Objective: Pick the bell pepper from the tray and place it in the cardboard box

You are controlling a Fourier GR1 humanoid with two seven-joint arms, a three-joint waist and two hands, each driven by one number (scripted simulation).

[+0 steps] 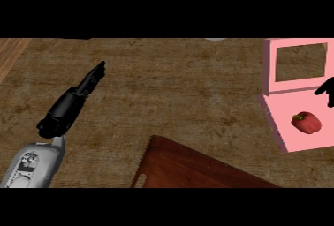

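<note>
Head view shows the left robot hand (73, 102) over the brown surface (176, 88), on the left side. Its black fingers are straight and lie close together, pointing up and a little to the right. It holds nothing. Its grey arm (34, 164) comes in from the bottom left corner.

Only a small black bit of the right robot hand (325, 92) shows at the right edge. It is in front of the pink cardboard box. So little of it shows that you cannot tell if its fingers are spread or curled. It is above the red bell pepper (306, 122) and not touching it.

That bell pepper lies on the flat pink floor of the box, near the right edge of the view. It has a little green stem at its top left. At the far end of the box stands its pink lid with a square hole in it, and the brown surface shows through the hole.

At the bottom middle there is a dark reddish-brown tray (189, 167). Its corner points up toward the middle of the surface. It sits well apart from the pink box and from the left robot hand.
</note>
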